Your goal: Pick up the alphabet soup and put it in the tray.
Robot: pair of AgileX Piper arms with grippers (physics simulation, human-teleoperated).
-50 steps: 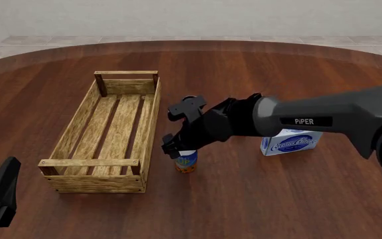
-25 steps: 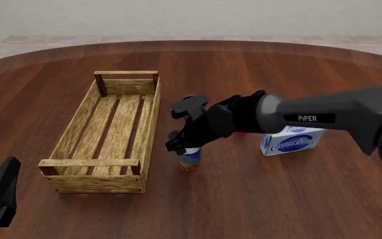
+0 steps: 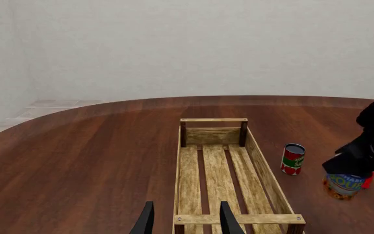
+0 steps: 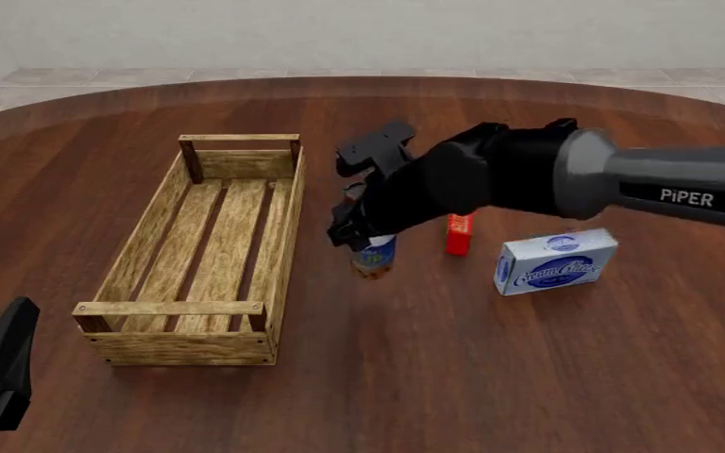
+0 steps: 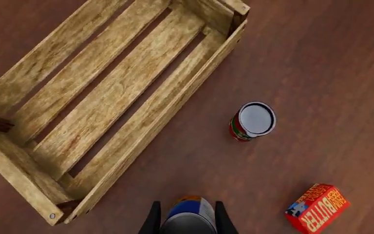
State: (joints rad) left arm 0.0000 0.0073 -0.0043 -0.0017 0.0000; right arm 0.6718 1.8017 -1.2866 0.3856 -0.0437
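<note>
While its dark fingers (image 5: 153,220) press either side of the alphabet soup (image 4: 374,255), the right hand (image 4: 360,238) holds the can clear of the desk (image 4: 489,368), upright, with the blue label and orange lower band showing beneath the hand in the front view. The can hangs just to the right of the tray (image 4: 199,247), outside its long right rail and about level with the crate's middle. From the right wrist camera the silver-white can top (image 5: 188,224) sits between the two fingers, with the slatted floor of the tray below and off to one side. A smaller red and green can (image 5: 252,120) stands on the desk near the tray's rail, mostly hidden behind the arm in the front view. A red butter box (image 4: 460,233) lies just beyond the hand's right, and a blue-and-white box (image 4: 555,261) rests farther right. The left hand (image 3: 185,223) hovers low at the near left of the desk, its fingers parted with nothing between them, pointing down the length of the tray.
</note>
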